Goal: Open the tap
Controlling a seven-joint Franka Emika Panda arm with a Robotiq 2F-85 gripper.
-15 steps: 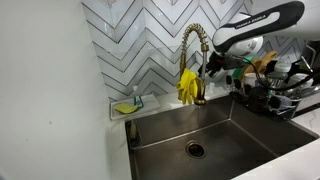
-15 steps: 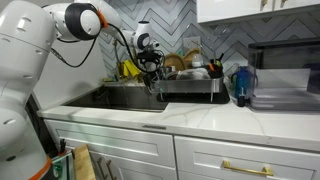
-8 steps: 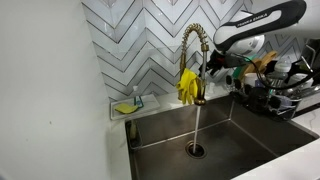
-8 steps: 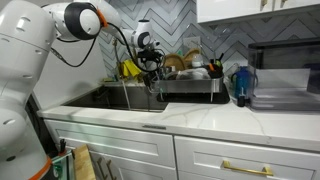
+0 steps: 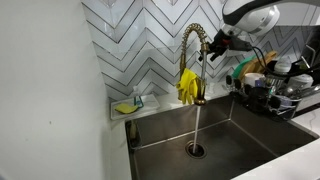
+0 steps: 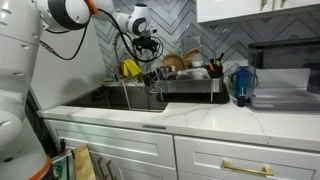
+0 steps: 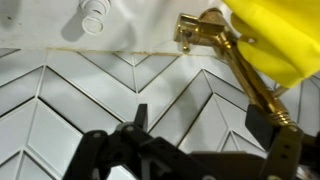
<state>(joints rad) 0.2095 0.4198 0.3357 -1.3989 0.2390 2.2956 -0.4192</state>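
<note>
The tall brass-gold kitchen tap with a coiled-spring gooseneck (image 5: 186, 52) stands at the back rim of a stainless-steel sink basin (image 5: 250, 140), against a white chevron-tiled wall (image 5: 140, 40). A thin stream of water (image 5: 197, 120) falls from the tap's spout straight down to the round drain (image 5: 196, 149) in the basin floor. The basin holds nothing else that can be made out but a small holder on its side wall.

A pair of yellow rubber gloves (image 5: 187, 88) hangs over the tap's lower stem. In an exterior view the black pincer (image 5: 213, 42) hangs just beside the top of the tap's arch, on the side away from the gloves. In the wrist view the pincer (image 7: 200, 122) is spread wide with only tile showing between its fingers (image 7: 140, 118). It has hold of nothing. The tap's slim brass stem (image 7: 235, 65) runs slantwise towards one finger, and whether they touch cannot be told.

To one side of the tap, a silver wire dish rack (image 5: 268, 100) on the white tabletop (image 6: 200, 118) holds wooden boards and other kitchenware packed close together. On the tap's other side, a small clear tray (image 5: 138, 103) against the tiles holds a yellow sponge (image 5: 124, 108).
</note>
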